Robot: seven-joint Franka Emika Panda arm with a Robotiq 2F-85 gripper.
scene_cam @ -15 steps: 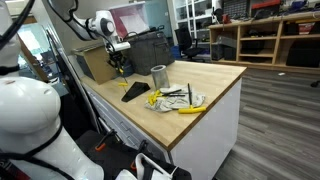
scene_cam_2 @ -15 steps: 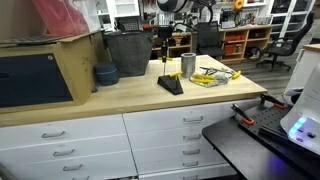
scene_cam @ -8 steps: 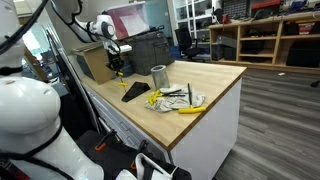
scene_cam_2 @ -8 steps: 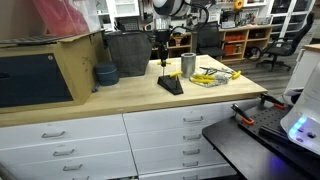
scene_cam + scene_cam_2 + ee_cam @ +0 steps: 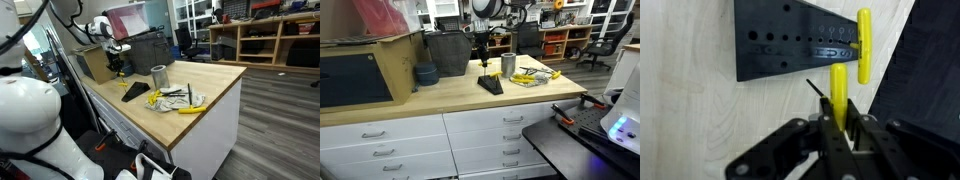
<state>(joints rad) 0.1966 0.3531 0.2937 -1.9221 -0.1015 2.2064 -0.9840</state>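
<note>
**Tool in the grip over the rack.** The yellow-handled driver with a thin dark shaft [image 5: 839, 95] is pinched by its handle in the gripper [image 5: 840, 130], whose jaws are closed tight on it. It hangs upright above the black wedge-shaped rack drilled with rows of holes [image 5: 780, 45], seen in an exterior view [image 5: 490, 85] at the middle of the pale wooden benchtop [image 5: 690, 110]. Whether the shaft tip touches the rack cannot be told.

As things lie, a second yellow-handled tool [image 5: 864, 45] rests at the rack. More yellow tools lie loose in a heap on a crumpled cloth [image 5: 530, 76] to the right, past the small metal cup [image 5: 508, 65].

Farther left stand a dark mesh basket [image 5: 447, 52] and a blue bowl [image 5: 425, 73].
</note>
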